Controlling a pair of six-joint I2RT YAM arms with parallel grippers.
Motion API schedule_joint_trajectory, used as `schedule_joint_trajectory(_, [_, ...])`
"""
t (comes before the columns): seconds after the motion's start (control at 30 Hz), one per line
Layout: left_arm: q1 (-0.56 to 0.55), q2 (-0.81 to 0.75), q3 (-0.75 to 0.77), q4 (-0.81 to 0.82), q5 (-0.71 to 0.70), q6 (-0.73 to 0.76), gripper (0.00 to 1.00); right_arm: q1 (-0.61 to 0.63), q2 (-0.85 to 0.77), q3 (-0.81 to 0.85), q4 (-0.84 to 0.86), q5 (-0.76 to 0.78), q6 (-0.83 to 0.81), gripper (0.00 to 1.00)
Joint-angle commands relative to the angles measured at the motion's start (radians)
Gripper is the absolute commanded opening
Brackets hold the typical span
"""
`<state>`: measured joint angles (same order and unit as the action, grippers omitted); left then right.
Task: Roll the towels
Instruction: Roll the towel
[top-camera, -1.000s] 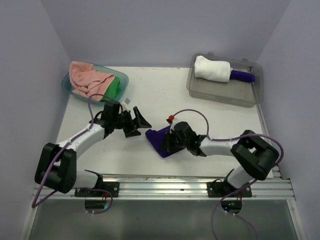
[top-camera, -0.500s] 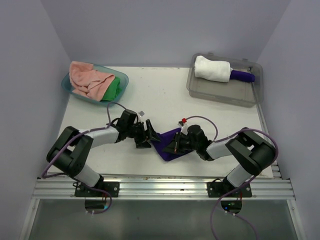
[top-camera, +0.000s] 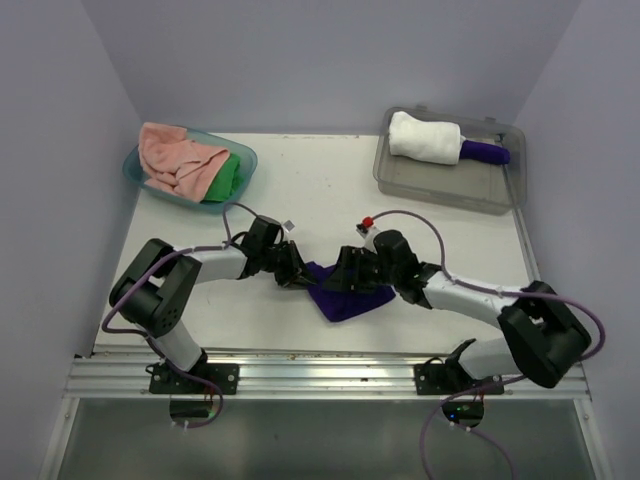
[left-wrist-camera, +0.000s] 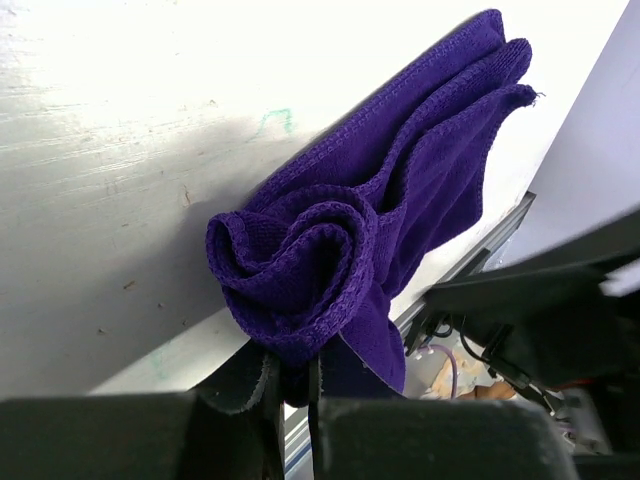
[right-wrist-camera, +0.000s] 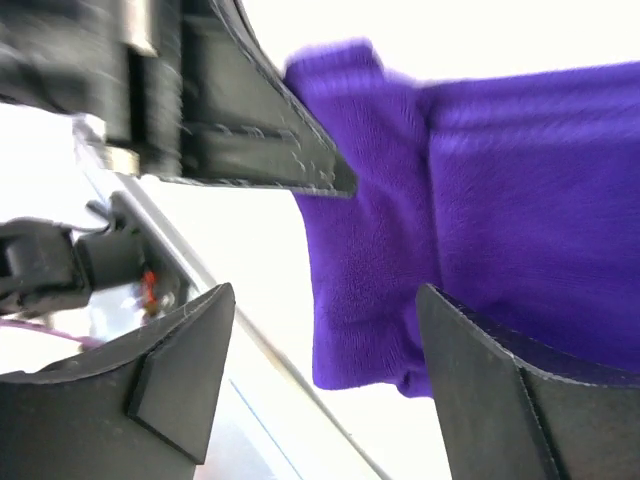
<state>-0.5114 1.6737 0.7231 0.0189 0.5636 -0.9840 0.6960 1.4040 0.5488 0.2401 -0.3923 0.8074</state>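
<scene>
Mid table (top-camera: 320, 190), by near edge: purple towel (top-camera: 345, 300), half rolled. Left tool (top-camera: 293, 272) clenched on curled end, anchoring roll. Right tool (top-camera: 350, 275) released, straddling loose side, probably regripping. Far-left corner: pink towel (top-camera: 175, 160), green towel (top-camera: 230, 178) heaped in tub (top-camera: 246, 156). Far-right: white towel (top-camera: 422, 138) rolled in tray (top-camera: 440, 186).

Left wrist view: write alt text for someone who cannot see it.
A dark purple towel, loosely rolled at its near end, is pinched between the left fingers at the bottom. It lies on a white table, stretching toward the upper right.
</scene>
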Motion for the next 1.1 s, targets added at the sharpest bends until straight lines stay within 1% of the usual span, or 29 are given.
schedule_joint_trajectory(0.0, [-0.001,0.006,0.018,0.003,-0.007,0.016,0.0,-0.05,-0.155,0.097,-0.352,0.184,-0.195,0.78])
schedule_joint_trajectory(0.03, [-0.001,0.0,0.013,0.003,-0.005,0.013,0.0,-0.061,-0.18,0.108,-0.381,0.205,-0.214,0.79])
schedule_joint_trajectory(0.07, [-0.001,-0.005,0.01,0.007,-0.002,0.013,0.0,-0.072,-0.198,0.121,-0.454,0.287,-0.23,0.8])
schedule_joint_trajectory(0.1, [-0.001,-0.009,0.009,0.01,-0.001,0.008,0.0,-0.096,-0.209,0.152,-0.493,0.321,-0.261,0.79])
schedule_joint_trajectory(0.17, [-0.003,-0.023,0.009,0.007,0.001,0.007,0.0,-0.127,-0.185,0.183,-0.568,0.389,-0.287,0.76])
schedule_joint_trajectory(0.2, [-0.003,-0.028,0.009,0.004,-0.001,0.008,0.0,-0.157,-0.145,0.203,-0.612,0.412,-0.307,0.75])
schedule_joint_trajectory(0.3, [-0.001,-0.04,0.015,-0.016,-0.004,0.019,0.0,-0.191,-0.071,0.223,-0.63,0.397,-0.344,0.75])
schedule_joint_trajectory(0.33, [-0.003,-0.043,0.019,-0.017,-0.008,0.025,0.0,-0.191,-0.025,0.221,-0.622,0.397,-0.352,0.76])
schedule_joint_trajectory(0.43, [-0.001,-0.045,0.021,-0.056,-0.011,0.039,0.0,-0.191,0.038,0.212,-0.59,0.395,-0.366,0.76])
schedule_joint_trajectory(0.5, [-0.001,-0.054,0.019,-0.065,-0.011,0.047,0.0,-0.19,0.065,0.201,-0.558,0.362,-0.373,0.72])
schedule_joint_trajectory(0.6, [-0.003,-0.065,0.019,-0.085,-0.01,0.061,0.0,-0.19,0.098,0.198,-0.535,0.359,-0.375,0.52])
schedule_joint_trajectory(0.63, [-0.001,-0.072,0.013,-0.089,-0.011,0.067,0.0,-0.19,0.104,0.203,-0.535,0.383,-0.37,0.29])
schedule_joint_trajectory(0.67, [-0.003,-0.077,0.013,-0.096,-0.01,0.073,0.0,-0.191,0.116,0.209,-0.536,0.389,-0.363,0.19])
schedule_joint_trajectory(0.7, [-0.001,-0.083,0.01,-0.103,-0.01,0.077,0.0,-0.19,0.13,0.226,-0.539,0.389,-0.358,0.13])
schedule_joint_trajectory(0.73, [-0.001,-0.092,0.006,-0.106,-0.008,0.082,0.0,-0.191,0.144,0.238,-0.541,0.424,-0.353,0.02])
schedule_joint_trajectory(0.77, [-0.001,-0.098,0.004,-0.108,-0.007,0.088,0.0,-0.193,0.188,0.249,-0.544,0.432,-0.344,0.0])
schedule_joint_trajectory(0.93, [0.001,-0.105,0.01,-0.172,-0.028,0.136,0.0,-0.196,0.318,0.333,-0.538,0.446,-0.324,0.0])
schedule_joint_trajectory(1.07, [-0.001,-0.075,0.002,-0.139,-0.007,0.133,0.0,-0.201,0.383,0.378,-0.522,0.46,-0.336,0.0])
